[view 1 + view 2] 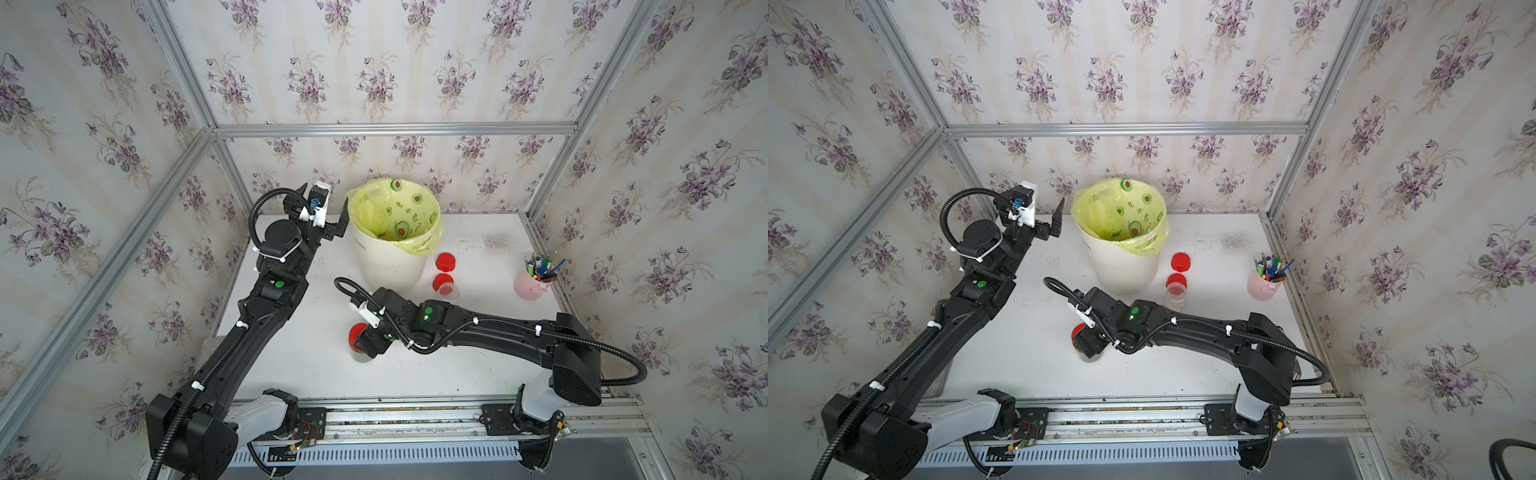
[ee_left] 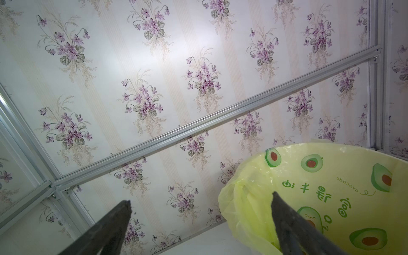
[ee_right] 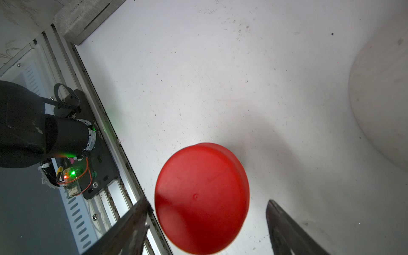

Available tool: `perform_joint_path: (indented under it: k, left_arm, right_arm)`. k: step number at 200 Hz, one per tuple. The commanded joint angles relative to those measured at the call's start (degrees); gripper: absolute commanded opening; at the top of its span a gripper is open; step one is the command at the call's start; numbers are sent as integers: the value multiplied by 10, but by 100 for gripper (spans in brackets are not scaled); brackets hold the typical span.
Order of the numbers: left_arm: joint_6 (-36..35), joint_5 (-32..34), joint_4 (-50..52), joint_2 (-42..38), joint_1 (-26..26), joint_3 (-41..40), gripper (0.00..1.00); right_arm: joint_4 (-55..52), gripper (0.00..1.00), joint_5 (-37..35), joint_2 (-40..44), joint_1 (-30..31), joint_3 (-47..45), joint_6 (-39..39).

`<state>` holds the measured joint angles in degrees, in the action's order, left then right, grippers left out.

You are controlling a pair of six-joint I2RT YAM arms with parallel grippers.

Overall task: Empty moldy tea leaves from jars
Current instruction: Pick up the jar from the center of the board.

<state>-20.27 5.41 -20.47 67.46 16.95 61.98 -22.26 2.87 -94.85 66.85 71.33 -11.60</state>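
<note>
A jar with a red cap (image 3: pixel 202 196) stands at the table's front middle; its clear body (image 1: pixel 360 357) peeks out under my right gripper (image 3: pixel 207 202). That gripper is open and straddles the cap, one finger close to it, the other apart. An uncapped clear jar (image 1: pixel 449 293) stands right of the bin, with a red cap (image 1: pixel 442 280) just behind it and another red cap (image 1: pixel 446 262) farther back. My left gripper (image 2: pixel 200 197) is open and empty, raised beside the bin's left rim. Fine tea leaves crumbs (image 1: pixel 494 242) lie scattered at the back right; any in the jars are hidden.
The cream bin (image 1: pixel 390 266) with its yellow avocado-print bag (image 1: pixel 409 199) stands at the back middle, close behind the right arm's wrist. A pink pen cup (image 1: pixel 528 286) sits at the right edge. Aluminium frame posts and flowered walls close in three sides.
</note>
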Motion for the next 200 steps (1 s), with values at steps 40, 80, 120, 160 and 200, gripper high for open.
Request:
perform_joint_path:
  k: [40, 80, 120, 160, 200]
  left_arm:
    - [10, -5, -15, -2, -1, 2, 100]
    - [9, -7, -15, -1, 0, 1, 100]
    - [8, -8, -15, -1, 0, 1, 100]
    - [6, -7, -14, -1, 0, 1, 100]
    - [6, -6, -14, 0, 0, 0, 100]
  right_arm:
    - [14, 82, 1, -18, 5, 5, -3]
    - [13, 82, -7, -34, 5, 18, -1]
    - [14, 82, -11, -48, 5, 28, 0]
    - [8, 82, -11, -61, 4, 39, 2]
    - [3, 79, -14, -71, 5, 42, 2]
